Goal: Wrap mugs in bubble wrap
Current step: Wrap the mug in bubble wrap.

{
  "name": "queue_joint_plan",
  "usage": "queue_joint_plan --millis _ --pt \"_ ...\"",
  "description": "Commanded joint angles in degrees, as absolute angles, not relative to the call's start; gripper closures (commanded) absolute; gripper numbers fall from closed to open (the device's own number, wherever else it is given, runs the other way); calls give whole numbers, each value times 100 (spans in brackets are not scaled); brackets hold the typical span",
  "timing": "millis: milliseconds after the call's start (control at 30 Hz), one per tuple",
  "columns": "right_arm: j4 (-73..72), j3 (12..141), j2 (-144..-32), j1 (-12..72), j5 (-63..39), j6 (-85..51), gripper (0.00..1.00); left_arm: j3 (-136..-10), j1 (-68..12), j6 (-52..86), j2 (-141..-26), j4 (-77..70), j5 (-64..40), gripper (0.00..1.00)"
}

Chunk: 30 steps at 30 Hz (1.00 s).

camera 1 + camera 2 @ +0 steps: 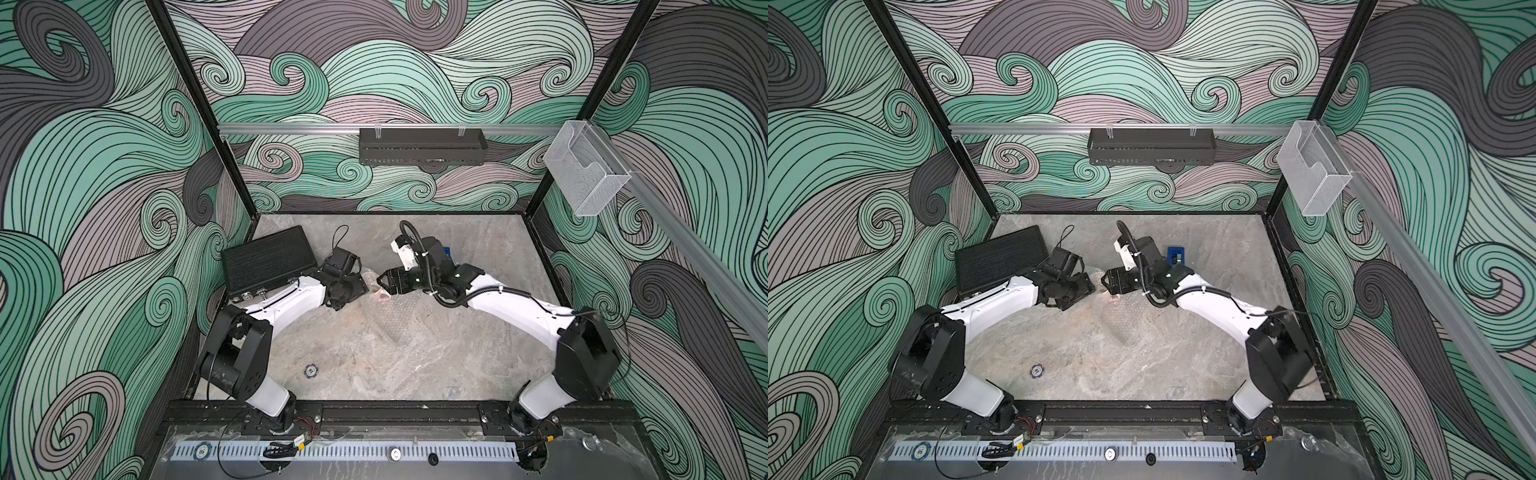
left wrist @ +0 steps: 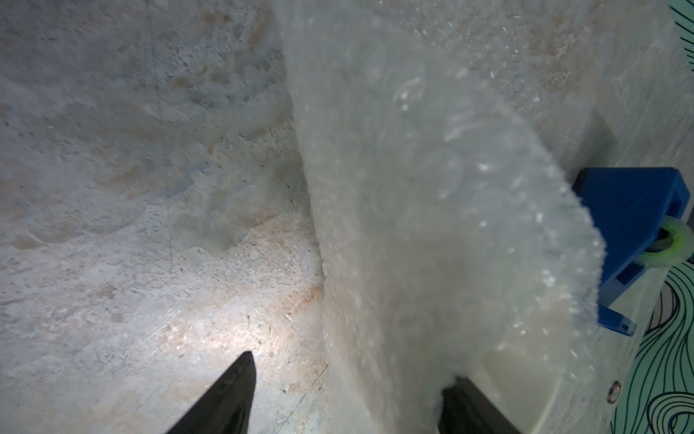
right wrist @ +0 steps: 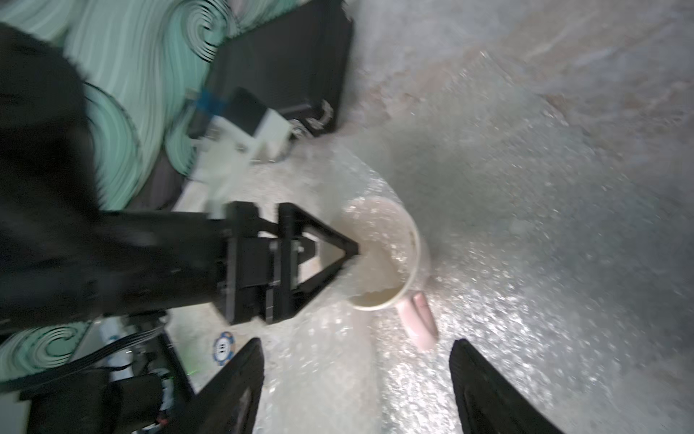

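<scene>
Where the counter lies closest to the arm bases, a blue-and-white chip sits on the stone. Farther in, the bubble wrap is spread over the middle of the counter. In both top views the mug rests on it between the two claws.

From the right wrist, the mug's mouth faces the camera with the pink handle to one side. Wrap lies across most of the opening, and a sliver of cream interior shows near the handle. Whether the mug stands or lies on its side I cannot tell.

The left claw has its tips at that mouth, against the wrap. In its own wrist view its fingers stand well apart, released, and a raised fold of wrap hides part of one. The right claw is released too, jaws wide, grasping nothing, just short of the handle.

Beyond the right wrist stands a blue tape dispenser carrying a green roll. A closed black case lies at the counter's far left.

On the back wall a black perforated basket hangs from a rail, and what it holds cannot be made out. A white mesh bin hangs on the right-hand rail.
</scene>
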State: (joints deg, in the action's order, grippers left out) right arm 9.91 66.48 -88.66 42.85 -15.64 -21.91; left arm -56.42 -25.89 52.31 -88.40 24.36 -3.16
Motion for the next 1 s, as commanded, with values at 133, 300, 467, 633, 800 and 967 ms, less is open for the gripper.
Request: queue_joint_plan --millis 133,300,467,633,800,967 --pt "556 5962 -8795 4952 -1942 -2513 27 -5669 -2558 5300 -8733 2365 -402 26" --pt "615 6007 -9056 5235 -1602 -2618 32 -5699 -2558 5282 -8797 2374 -413 26" --pt "962 6267 -9289 5324 -1223 -2597 45 -5722 -2551 5257 -8789 2399 -387 26" --pt "1139 6464 -9602 5325 -1099 -2671 59 -5724 -2545 5236 -8763 2422 -387 26" --pt "1444 6573 -9577 5322 -691 -2759 88 -5687 -2524 5208 -8804 2469 -343 27" --pt "1453 6249 -9190 5201 -544 -2909 92 -5646 -2431 5159 -8859 2666 -218 29"
